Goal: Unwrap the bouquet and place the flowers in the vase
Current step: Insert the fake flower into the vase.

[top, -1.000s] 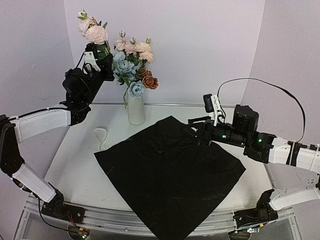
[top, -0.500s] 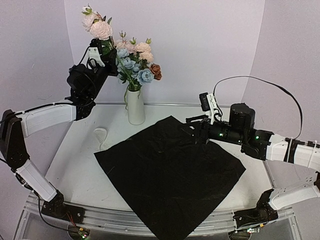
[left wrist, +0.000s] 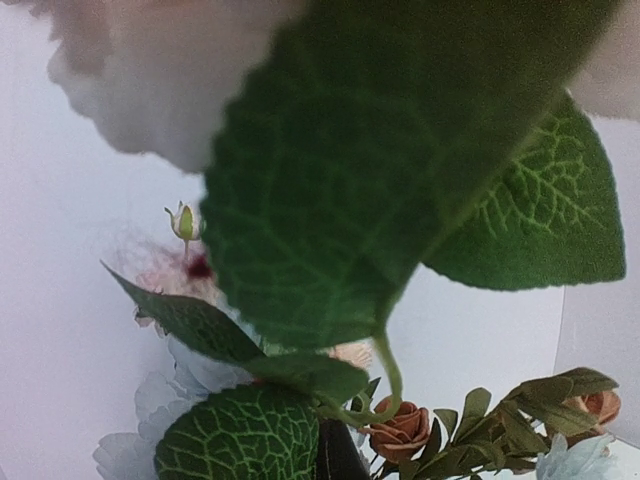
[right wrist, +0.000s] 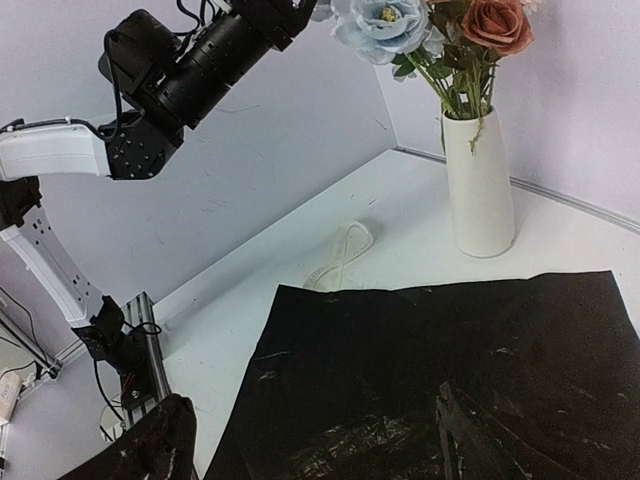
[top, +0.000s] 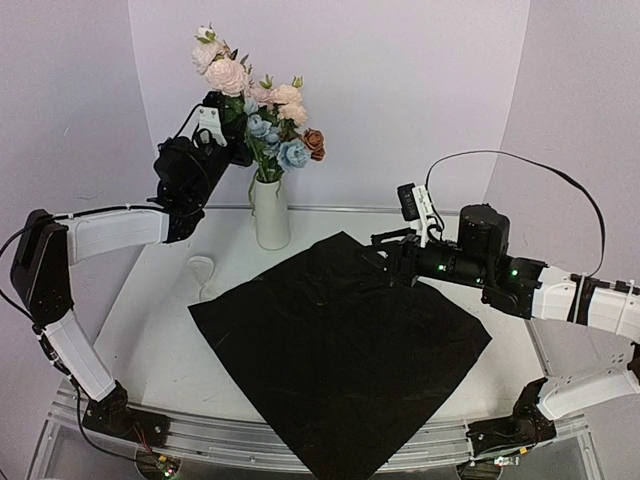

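The white vase [top: 271,215] stands at the back of the table with blue, peach and rust flowers [top: 285,140] in it. High to its upper left, my left gripper [top: 228,108] is shut on the stem of a pink flower [top: 225,74], whose head is above the top of the bunch. In the left wrist view big green leaves [left wrist: 340,190] fill the frame, with a rust rose [left wrist: 400,430] below. The bouquet's black wrapping sheet [top: 340,340] lies flat and open. My right gripper [top: 385,262] hovers open over its far corner, holding nothing.
A cream ribbon [top: 201,270] lies loose on the table left of the sheet, also showing as the ribbon [right wrist: 340,255] in the right wrist view near the vase [right wrist: 480,185]. The sheet covers most of the table's middle and reaches the near edge.
My left arm has carried the pink flower to the right, closer to the bunch in the vase. The right arm edged slightly left, then held still, jaws open.
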